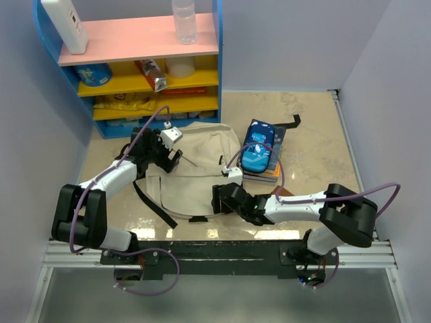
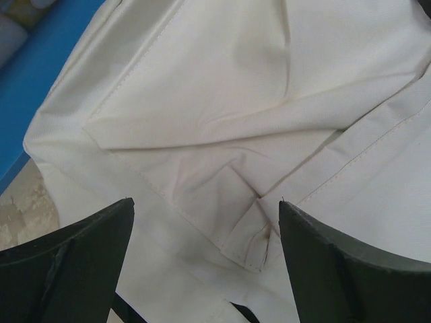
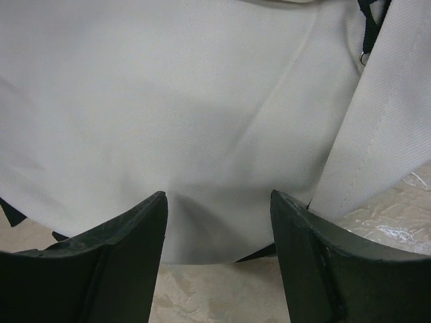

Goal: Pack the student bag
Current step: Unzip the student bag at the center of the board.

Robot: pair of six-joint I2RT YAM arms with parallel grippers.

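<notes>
Shows the bag (image 1: 195, 171) flat in the middle of the table (image 1: 316, 128), between the two arms and just in front of the shelf (image 1: 135, 64). Shows a black strap (image 1: 153, 202) trailing off its near left side. Places the left gripper (image 1: 172, 156) over the bag's far left corner. From the left wrist, frames a folded, stitched seam of cream cloth between the two dark fingers (image 2: 67, 262), spread wide and pinching nothing. Cannot tell whether the tips touch the cloth. Places the right gripper (image 1: 220, 197) at the bag's near right edge, pointing toward it. From the right wrist, catches smooth cream cloth filling the gap, with these fingers (image 3: 101, 262) also apart and holding nothing, and bare tabletop below them. Finds a blue pouch (image 1: 258, 149) on top of a small stack of books (image 1: 264, 176), just beside the bag's right edge. Adds a clear bottle (image 1: 184, 20) standing upright on the pink top board of the shelf.
</notes>
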